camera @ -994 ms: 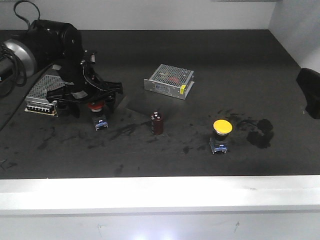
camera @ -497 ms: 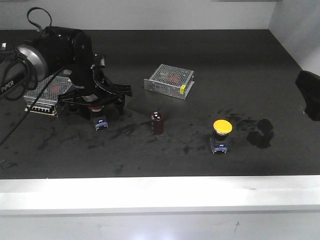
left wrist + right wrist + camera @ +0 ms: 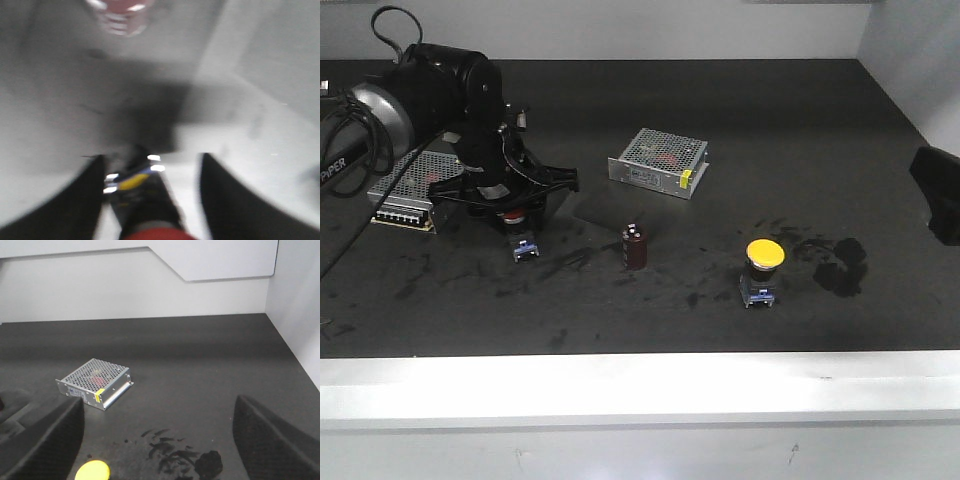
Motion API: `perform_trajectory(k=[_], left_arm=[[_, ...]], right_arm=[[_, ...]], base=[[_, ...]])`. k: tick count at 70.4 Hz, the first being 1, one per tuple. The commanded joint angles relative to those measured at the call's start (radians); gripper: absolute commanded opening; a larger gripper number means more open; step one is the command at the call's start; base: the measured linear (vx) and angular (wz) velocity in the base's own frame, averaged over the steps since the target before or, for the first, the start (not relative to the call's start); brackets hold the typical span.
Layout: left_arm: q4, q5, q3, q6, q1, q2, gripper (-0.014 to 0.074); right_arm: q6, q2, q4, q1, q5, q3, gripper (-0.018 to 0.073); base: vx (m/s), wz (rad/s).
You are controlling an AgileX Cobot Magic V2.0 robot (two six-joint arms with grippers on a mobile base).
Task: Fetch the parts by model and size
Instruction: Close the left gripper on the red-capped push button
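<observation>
Left pincer (image 3: 513, 218) was open and lowered to the worktop (image 3: 740, 110). Its two dark fingers (image 3: 82, 202) straddled the red-capped switch (image 3: 520, 238), which sat between them, closer to one finger than the other. The blurred wrist view did not show whether they touched. The switch's blue terminals pointed away from the pincer's wrist, toward a maroon capacitor (image 3: 636, 246) standing ahead of it. Right pincer (image 3: 157, 402) was also spread wide and held nothing, raised and facing the far side of the worktop. The yellow-capped switch (image 3: 763, 265) stood upright below it, near one finger. A perforated power supply (image 3: 95, 382) lay well beyond its fingertips.
</observation>
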Motion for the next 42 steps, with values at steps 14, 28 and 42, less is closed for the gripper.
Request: perform_trajectory(k=[14,28,42], left_arm=[[0.001,0.003,-0.03,0.032,-0.005,-0.06,-0.0009],[0.002,-0.001,-0.03,0.068,-0.005,-0.072,-0.0008],[0.06,-0.066,-0.03,0.119,-0.005,-0.153,-0.0008]], right_arm=[[-0.008,0.0,-0.008,0.002,-0.067,-0.033,0.0568],[-0.008,0.0,-0.008,0.002,-0.067,-0.033,0.0568],[-0.008,0.0,-0.008,0.002,-0.067,-0.033,0.0568]], base=[[0.0,0.0],[0.0,0.0],[0.0,0.0]])
